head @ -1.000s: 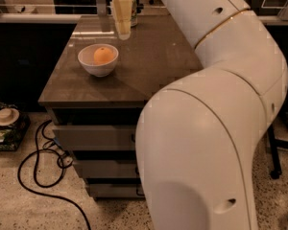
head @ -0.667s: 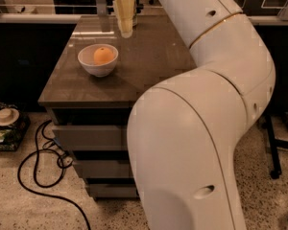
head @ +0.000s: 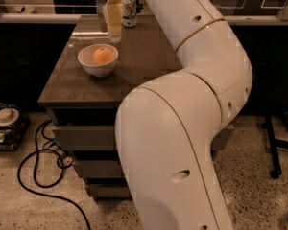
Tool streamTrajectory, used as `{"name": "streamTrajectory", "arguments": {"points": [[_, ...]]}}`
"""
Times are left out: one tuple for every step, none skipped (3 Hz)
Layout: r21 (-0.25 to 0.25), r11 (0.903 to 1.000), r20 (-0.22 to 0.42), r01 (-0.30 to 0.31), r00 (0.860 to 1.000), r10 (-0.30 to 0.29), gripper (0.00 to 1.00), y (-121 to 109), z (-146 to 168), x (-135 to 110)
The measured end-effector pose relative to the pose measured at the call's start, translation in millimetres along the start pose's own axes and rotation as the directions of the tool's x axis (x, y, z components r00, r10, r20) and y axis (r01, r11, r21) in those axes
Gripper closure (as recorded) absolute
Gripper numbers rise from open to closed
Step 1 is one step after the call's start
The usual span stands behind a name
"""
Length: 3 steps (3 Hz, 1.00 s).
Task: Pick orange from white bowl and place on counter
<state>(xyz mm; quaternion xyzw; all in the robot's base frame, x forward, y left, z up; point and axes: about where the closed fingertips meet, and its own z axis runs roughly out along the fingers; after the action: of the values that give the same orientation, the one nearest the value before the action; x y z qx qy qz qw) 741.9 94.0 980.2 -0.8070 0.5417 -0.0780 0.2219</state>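
The pincer [head: 114,33] hangs tip-down above the counter [head: 149,56], apart from the white bowl [head: 88,63]; how far it is open cannot be told. The orange [head: 102,55] lies in that bowl, just below the pincer's tip and slightly nearer the camera. A printed can [head: 129,9] stands just beyond the pincer, on the counter's far edge.
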Motion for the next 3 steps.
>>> {"name": "streamTrajectory", "arguments": {"points": [[0.016,0.9999,0.005,0.001,1.0,-0.001,0.0,-5.0,4.2,-2.2],[-0.026,0.9991,0.031,0.035,0.999,-0.034,0.0,0.7,14.6,-9.7],[-0.047,0.9961,0.065,0.075,0.995,-0.071,0.0,2.1,14.5,-21.3]]}}
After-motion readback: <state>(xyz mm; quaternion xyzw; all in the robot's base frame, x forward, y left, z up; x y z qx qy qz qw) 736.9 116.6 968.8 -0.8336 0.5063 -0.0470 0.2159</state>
